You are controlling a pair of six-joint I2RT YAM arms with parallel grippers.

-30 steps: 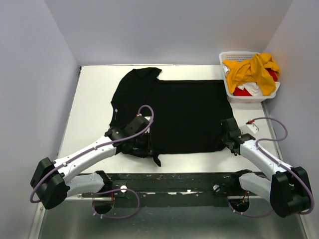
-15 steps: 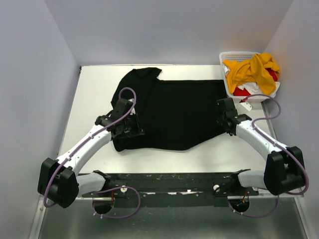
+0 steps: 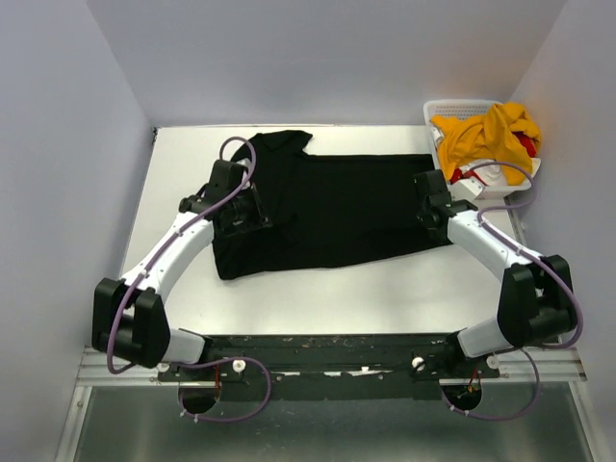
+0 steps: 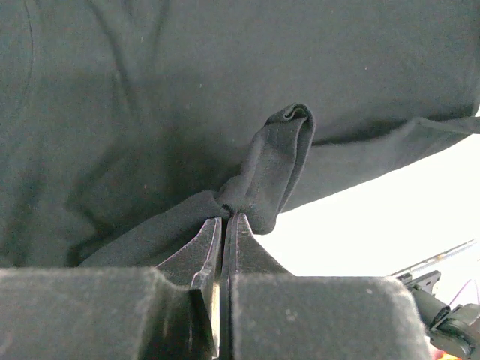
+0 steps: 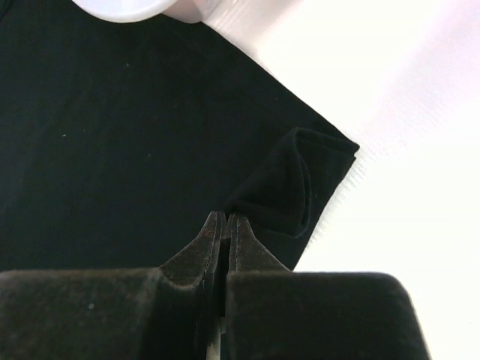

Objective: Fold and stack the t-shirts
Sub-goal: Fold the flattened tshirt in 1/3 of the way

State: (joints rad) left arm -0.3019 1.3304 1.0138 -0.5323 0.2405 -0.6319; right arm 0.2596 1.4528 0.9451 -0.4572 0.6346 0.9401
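Lying spread on the table [image 3: 183, 183], the black t-shirt [image 3: 327, 207] has its collar end toward 9 o'clock and its near part doubled back over the rest. A small bunched fold of its cloth is pinched in the left gripper [image 4: 225, 217] at the shirt's 9 o'clock side. Another fold is pinched in the right gripper [image 5: 226, 217] at the 3 o'clock corner, and both pairs of jaws are pressed tight on the fabric.

At 2 o'clock the white basket [image 3: 462, 103] holds a heaped yellow t-shirt [image 3: 491, 135] with a bit of red t-shirt [image 3: 526, 144] beneath it.

Compared with half a second ago, both grippers have carried the hem further toward 12 o'clock, and the shirt's near edge has drawn back from the table's front. Both arms reach out long and low from their bases, with the right wrist just beside the basket.
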